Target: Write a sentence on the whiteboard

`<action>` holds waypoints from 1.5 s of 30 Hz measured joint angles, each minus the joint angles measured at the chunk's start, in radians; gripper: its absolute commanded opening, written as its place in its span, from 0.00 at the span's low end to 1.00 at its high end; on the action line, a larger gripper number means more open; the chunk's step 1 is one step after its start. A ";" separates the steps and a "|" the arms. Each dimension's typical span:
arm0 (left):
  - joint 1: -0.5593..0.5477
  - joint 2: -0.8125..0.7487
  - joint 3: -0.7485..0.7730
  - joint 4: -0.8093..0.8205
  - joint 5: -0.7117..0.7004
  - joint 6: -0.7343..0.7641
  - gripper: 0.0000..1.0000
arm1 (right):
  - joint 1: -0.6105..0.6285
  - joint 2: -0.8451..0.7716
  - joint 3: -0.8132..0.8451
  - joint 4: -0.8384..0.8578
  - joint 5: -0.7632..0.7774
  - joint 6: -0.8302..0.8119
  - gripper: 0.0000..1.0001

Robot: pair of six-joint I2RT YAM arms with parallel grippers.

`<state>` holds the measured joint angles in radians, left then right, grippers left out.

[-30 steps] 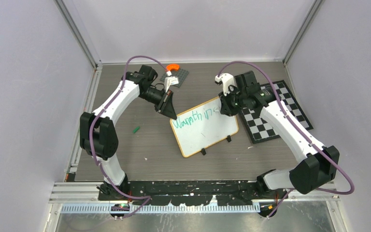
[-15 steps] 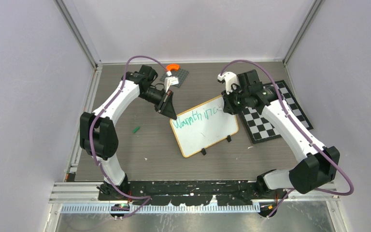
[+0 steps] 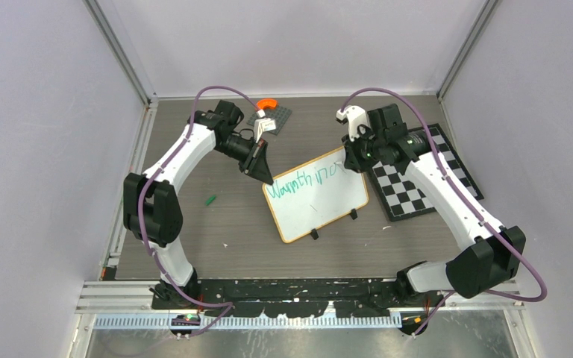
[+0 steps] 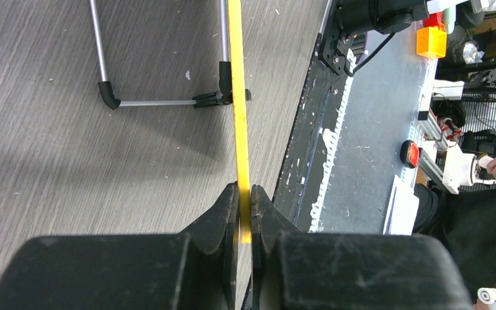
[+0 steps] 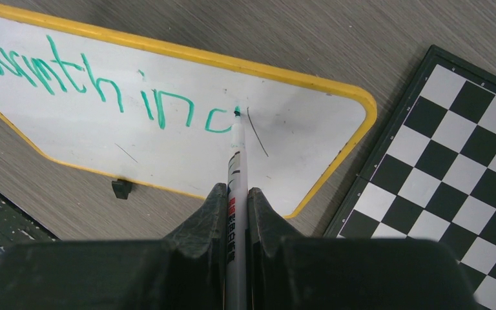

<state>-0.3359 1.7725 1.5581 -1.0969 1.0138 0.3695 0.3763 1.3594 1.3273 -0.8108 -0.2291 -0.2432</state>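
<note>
The whiteboard (image 3: 321, 200), yellow-framed, stands tilted on its wire stand (image 4: 161, 102) mid-table. My left gripper (image 3: 265, 177) is shut on the frame's edge (image 4: 236, 97) at the board's left corner; the jaws pinch the thin yellow strip. My right gripper (image 5: 236, 194) is shut on a white marker (image 5: 235, 161). The marker's green tip touches the board at the end of the lettering. The sentence (image 5: 97, 84) reads "Warmth in" in green, followed by a partly drawn round letter. In the top view the right gripper (image 3: 355, 159) hangs over the board's upper right part.
A black-and-white checkerboard (image 3: 427, 177) lies right beside the board's right edge (image 5: 465, 181). A small green cap (image 3: 210, 200) lies on the table to the left. At the back a dark plate (image 3: 277, 115) carries an orange piece (image 3: 268, 103).
The right gripper has shifted the marker slightly right and up, adding to the stroke of the letter after "in". The left arm has held still.
</note>
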 measured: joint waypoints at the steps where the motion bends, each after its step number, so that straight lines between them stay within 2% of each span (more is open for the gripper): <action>1: 0.000 0.000 0.000 0.000 0.000 0.000 0.00 | 0.000 0.000 -0.005 0.002 0.000 -0.001 0.00; 9: 0.000 0.001 0.000 -0.003 -0.005 0.000 0.00 | -0.001 0.000 -0.062 -0.021 0.012 -0.021 0.00; 10: 0.000 0.001 0.000 -0.003 -0.005 0.000 0.02 | -0.001 0.000 -0.062 -0.021 0.014 -0.022 0.00; 17: -0.005 0.001 0.000 0.000 -0.002 -0.005 0.40 | 0.000 0.000 0.016 -0.092 -0.036 -0.038 0.00; 23: -0.011 -0.002 -0.006 0.032 -0.003 -0.039 0.56 | 0.021 -0.010 0.089 -0.140 -0.104 -0.018 0.00; 27: -0.010 -0.029 -0.062 0.108 -0.003 -0.084 0.65 | 0.031 -0.025 0.089 -0.163 -0.148 0.012 0.00; 32: -0.009 -0.072 -0.144 0.201 -0.004 -0.146 0.69 | 0.054 -0.077 0.054 -0.128 -0.227 0.061 0.00; 39: -0.009 -0.096 -0.205 0.292 0.002 -0.201 0.69 | 0.172 -0.135 -0.143 -0.014 -0.325 0.112 0.00; 42: -0.011 -0.096 -0.213 0.308 0.002 -0.212 0.66 | 0.205 -0.130 -0.216 0.036 -0.327 0.130 0.00; 45: -0.018 -0.095 -0.213 0.325 0.002 -0.220 0.56 | 0.230 -0.128 -0.243 0.082 -0.325 0.139 0.00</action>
<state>-0.3534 1.6775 1.3453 -0.7715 1.0153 0.1493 0.6060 1.2316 1.0847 -0.7292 -0.5545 -0.1040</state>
